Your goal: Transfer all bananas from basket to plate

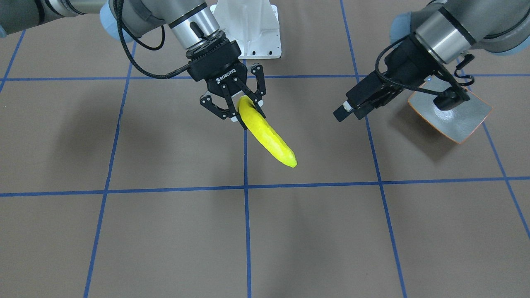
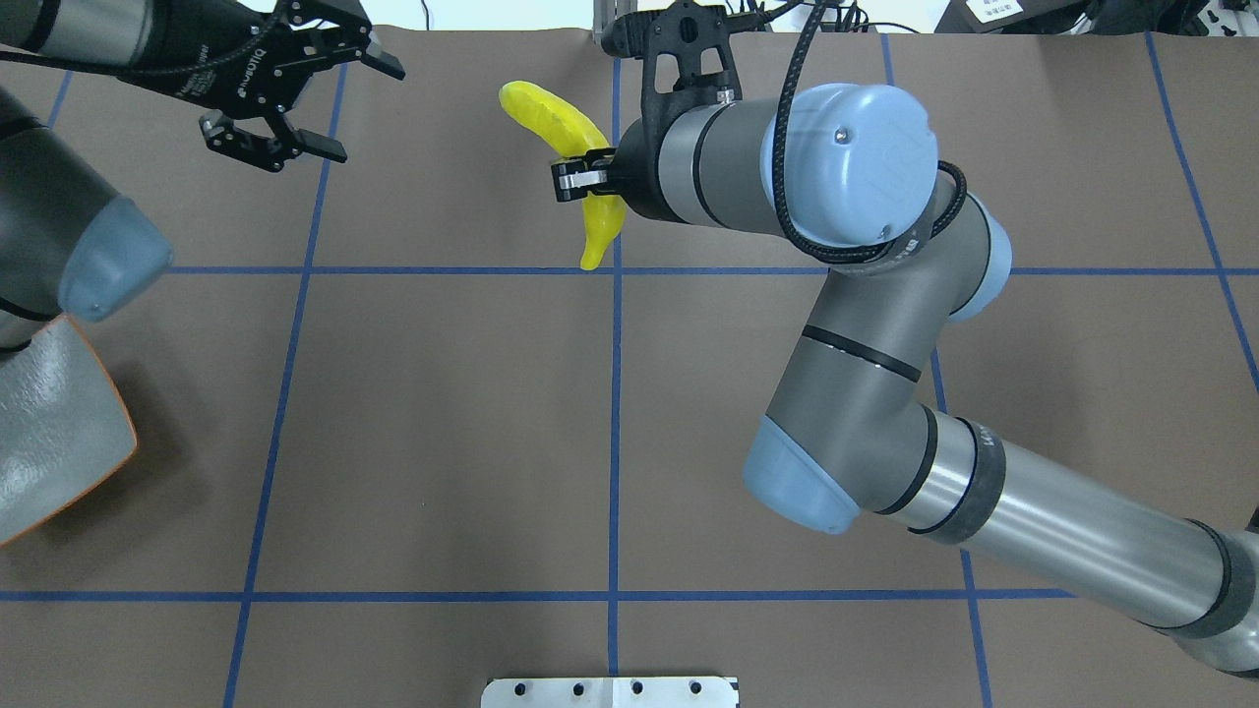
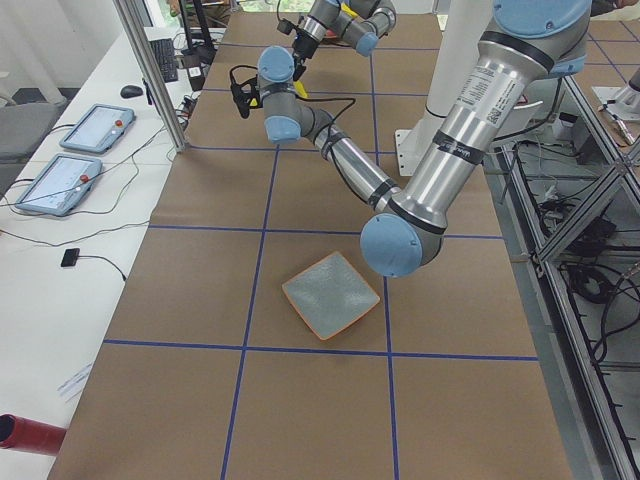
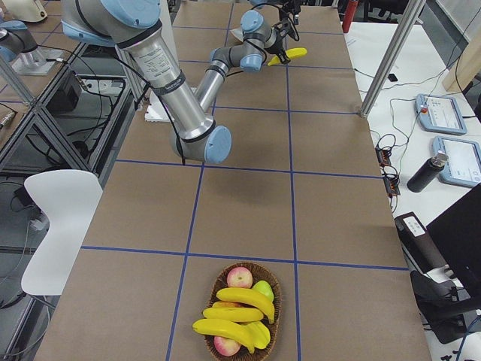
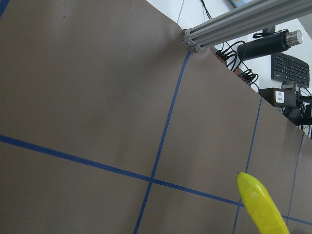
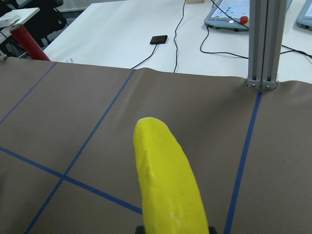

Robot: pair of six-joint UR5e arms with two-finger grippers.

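The right gripper (image 1: 242, 112) pinches a banana (image 1: 269, 140) by one end, aloft and well apart from the plate (image 1: 463, 121), apparently offering it to the left gripper (image 2: 349, 108), jaws spread, nearer the plate.

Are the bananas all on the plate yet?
Not yet. Done: nothing, the square speckled grey-green plate is bare. In hand: the right gripper, jaws shut, holds one glossy yellow plastic banana in the air. Left: three yellow bananas wait in the brown wicker basket.
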